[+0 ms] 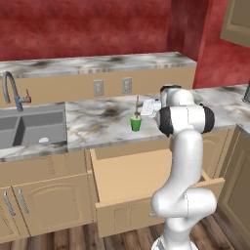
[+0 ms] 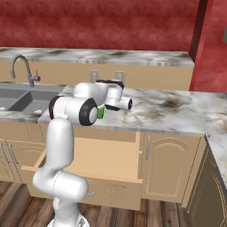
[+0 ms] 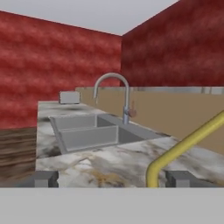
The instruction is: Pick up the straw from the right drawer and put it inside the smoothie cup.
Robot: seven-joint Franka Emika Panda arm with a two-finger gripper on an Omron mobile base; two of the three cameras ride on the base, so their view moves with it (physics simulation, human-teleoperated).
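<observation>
— From the left, what's showing?
— The straw [image 1: 136, 104] is standing in the green cup [image 1: 135, 123] on the bench [image 1: 97, 122], above the open drawer [image 1: 141, 180].
— And from the right?
— The arm is hiding most of the cup [image 2: 101, 112].
— The hand camera?
— The pincer [image 3: 113, 178] is gaping wide, with the straw [image 3: 183, 146] looking yellowish between its fingers, sink [image 3: 87, 131] beyond.

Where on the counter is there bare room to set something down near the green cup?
The marble between the sink and the smoothie cup is bare, as is the stretch of counter past the arm toward the corner. It is crowded right at the cup: the straw stands in it and the open gripper sits beside it.
</observation>
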